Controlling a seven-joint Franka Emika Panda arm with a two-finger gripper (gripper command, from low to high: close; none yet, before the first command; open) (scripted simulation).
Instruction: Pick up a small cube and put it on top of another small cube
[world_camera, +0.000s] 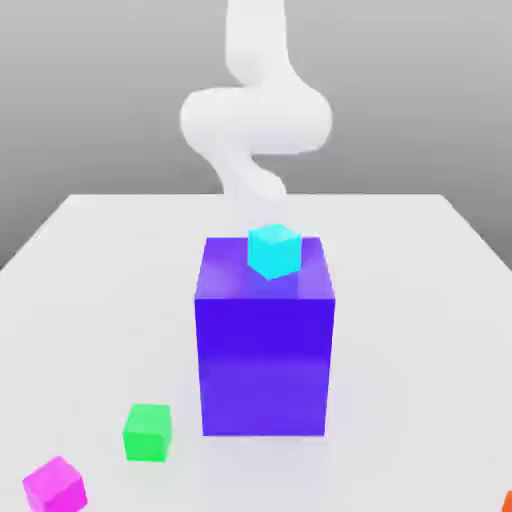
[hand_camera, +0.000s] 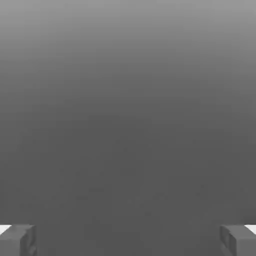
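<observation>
Cyan cube: resting on top of the blue block. Gripper: jaws spread, empty. Recommended: centre over the cube, descend vertically, avoid striking the block.

Plain grey backdrop, shaded softly

White tbl w/ big blue block mid, green cube & magenta cube nr exterior view's left.

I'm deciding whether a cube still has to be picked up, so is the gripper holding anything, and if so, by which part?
Nothing is held: the gripper's fingers stand wide apart with no cube between them.
</observation>
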